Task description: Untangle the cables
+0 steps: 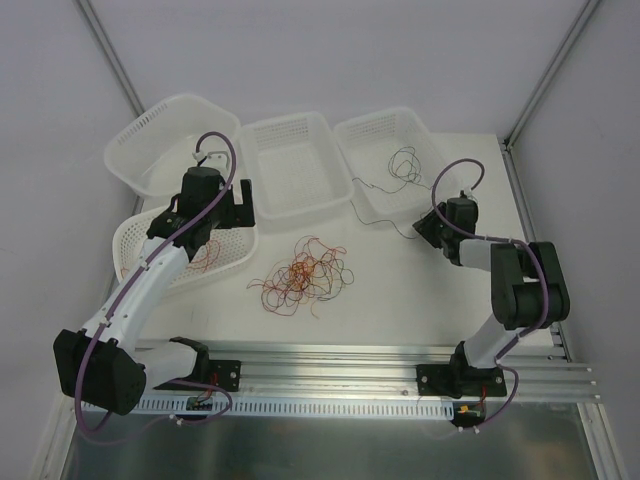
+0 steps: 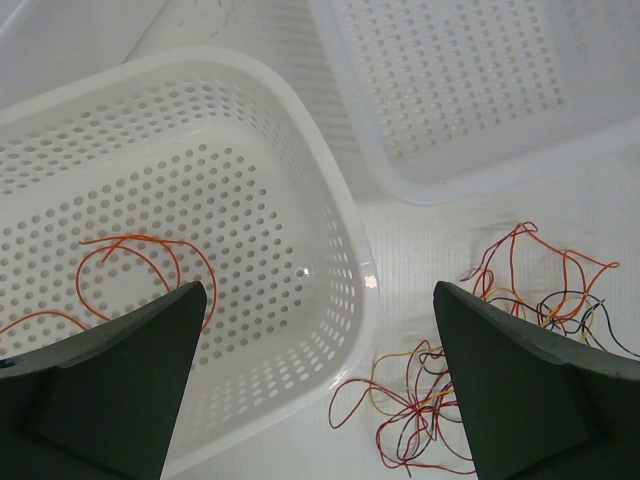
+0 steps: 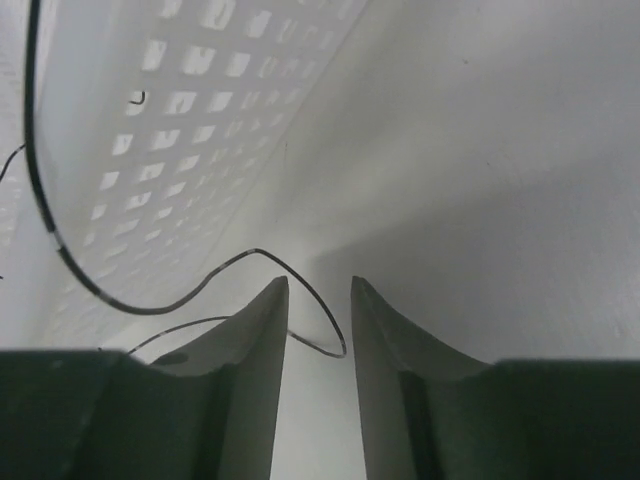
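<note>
The cables are a loose tangle (image 1: 303, 272) of red, orange and black wires on the table's middle; it also shows in the left wrist view (image 2: 440, 400). An orange wire (image 2: 140, 258) lies in the near-left basket (image 1: 140, 232). A black wire (image 1: 405, 165) lies in the far-right basket (image 1: 352, 128) and trails onto the table. My left gripper (image 1: 238, 213) is wide open and empty (image 2: 318, 290) above that basket's right rim (image 2: 360, 270). My right gripper (image 1: 428, 230) is low beside the far-right basket, jaws slightly apart (image 3: 318, 285), with a loop of the black wire (image 3: 255, 250) lying between them.
A tilted white basket (image 1: 125, 150) stands at the far left and a white basket (image 1: 250, 170) at the far middle. The far-right basket's perforated wall (image 3: 200, 100) is close on my right gripper's left. A metal rail (image 1: 350, 355) runs along the near edge.
</note>
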Robot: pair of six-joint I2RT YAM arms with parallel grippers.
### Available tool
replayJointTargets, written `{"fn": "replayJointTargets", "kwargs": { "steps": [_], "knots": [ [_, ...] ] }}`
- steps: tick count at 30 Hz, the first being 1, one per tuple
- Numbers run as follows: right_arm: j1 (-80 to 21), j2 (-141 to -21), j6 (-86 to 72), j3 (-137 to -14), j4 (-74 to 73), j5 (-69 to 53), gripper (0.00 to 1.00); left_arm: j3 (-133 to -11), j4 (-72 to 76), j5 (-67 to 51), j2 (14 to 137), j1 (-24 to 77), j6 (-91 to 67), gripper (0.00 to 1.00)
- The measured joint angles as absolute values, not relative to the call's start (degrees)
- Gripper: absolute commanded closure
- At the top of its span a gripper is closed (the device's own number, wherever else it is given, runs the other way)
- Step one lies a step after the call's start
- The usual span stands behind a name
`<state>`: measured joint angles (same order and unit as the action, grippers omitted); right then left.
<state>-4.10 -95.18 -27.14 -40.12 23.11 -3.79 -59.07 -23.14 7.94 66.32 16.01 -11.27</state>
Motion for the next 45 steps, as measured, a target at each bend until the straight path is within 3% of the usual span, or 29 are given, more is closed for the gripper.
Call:
{"fn": "replayJointTargets", "kwargs": {
  "steps": [2, 5, 14, 23, 32, 45],
  "knots": [
    [-4.1, -95.6, -27.9, -39.8, 24.2, -3.9, 0.84, -59.1, -23.1, 7.9, 66.3, 16.0, -11.3, 0.01],
    [-4.0, -95.4, -28.0, -39.0, 24.8, -4.1, 0.99, -59.1, -23.1, 7.9, 66.3, 15.6, -11.3, 0.01],
    [-4.0, -78.0, -22.1, -38.8, 10.0, -5.0, 0.99, -59.1, -23.1, 7.9, 66.3, 15.6, -11.3, 0.01],
    [-4.0, -70.6, -13.6, -64.2, -15.7, -2.6, 0.99, -59.1, -23.1, 7.5, 66.3, 15.6, -11.3, 0.01],
    [-3.9, -80.4, -11.8, -90.0, -20.4, -2.6, 0.99, -59.1, -23.1, 7.5, 66.3, 15.6, -11.3, 0.01],
    [-3.4, -97.1, -15.9, -98.5, -14.1, -2.5, 0.99, -59.1, -23.1, 7.5, 66.5, 15.6, -11.3, 0.01]
  ]
}}
